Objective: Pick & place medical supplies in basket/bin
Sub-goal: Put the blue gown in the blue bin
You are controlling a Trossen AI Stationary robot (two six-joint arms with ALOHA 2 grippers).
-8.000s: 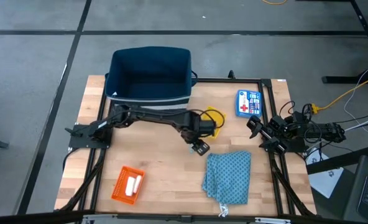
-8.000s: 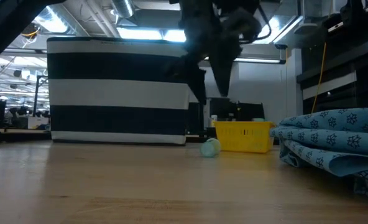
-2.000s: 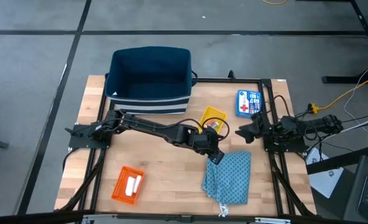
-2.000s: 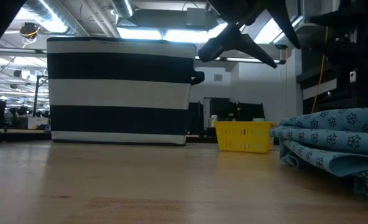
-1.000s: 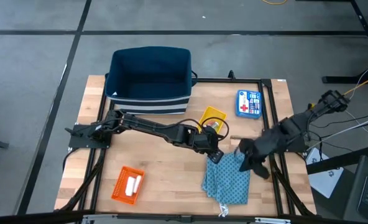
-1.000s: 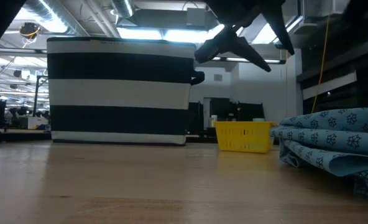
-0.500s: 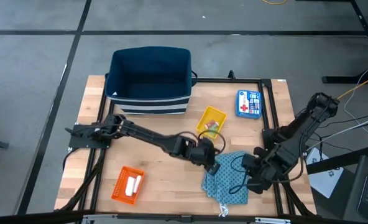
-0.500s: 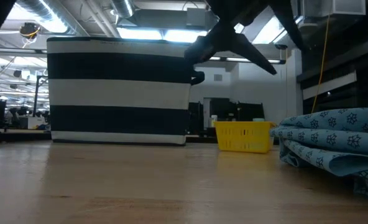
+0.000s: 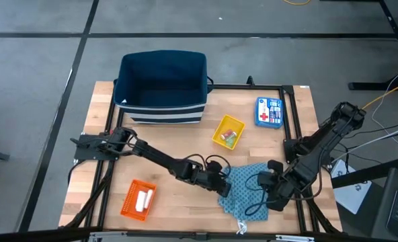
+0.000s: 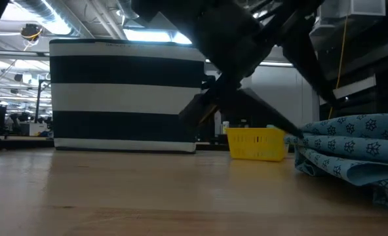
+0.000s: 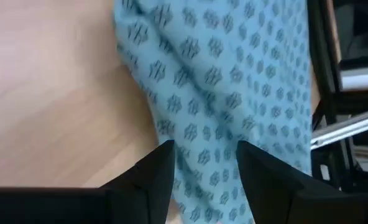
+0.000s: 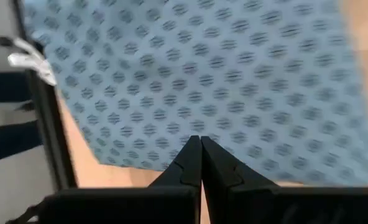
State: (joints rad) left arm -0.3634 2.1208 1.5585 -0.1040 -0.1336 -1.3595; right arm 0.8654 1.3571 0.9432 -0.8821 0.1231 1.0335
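Observation:
A teal-blue patterned cloth (image 9: 249, 195) lies folded on the table's near right part, its white strings (image 9: 240, 228) at the near edge. My left gripper (image 11: 202, 163) is open, low over the cloth's left edge (image 11: 148, 102), its fingers standing on either side of that edge. It also shows in the high view (image 9: 224, 181). My right gripper (image 12: 201, 146) is shut and points steeply down above the cloth's right part (image 9: 266, 191). White rolls lie in an orange basket (image 9: 138, 199), and small tubes in a yellow basket (image 9: 228, 131). My left gripper comes slanting down from the table's left side at the cloth's left edge (image 11: 171, 134), one finger (image 11: 162, 165) toward the bare wood and one (image 11: 252, 165) over the cloth. Whether the fingers touch the cloth, I cannot tell.
A dark blue bin with striped sides (image 9: 162, 84) stands at the far edge. A blue first-aid box (image 9: 269, 111) lies at the far right. Black frame rails (image 9: 294, 134) run along the table's sides. Bare wood lies between the orange basket and the cloth.
My left gripper has sunk and gone toward the near edge, from beside the yellow basket to the cloth's left edge, rolling as it went. My right gripper has come down and toward the near edge over the cloth, tipping more steeply downward. The cloth has stayed put.

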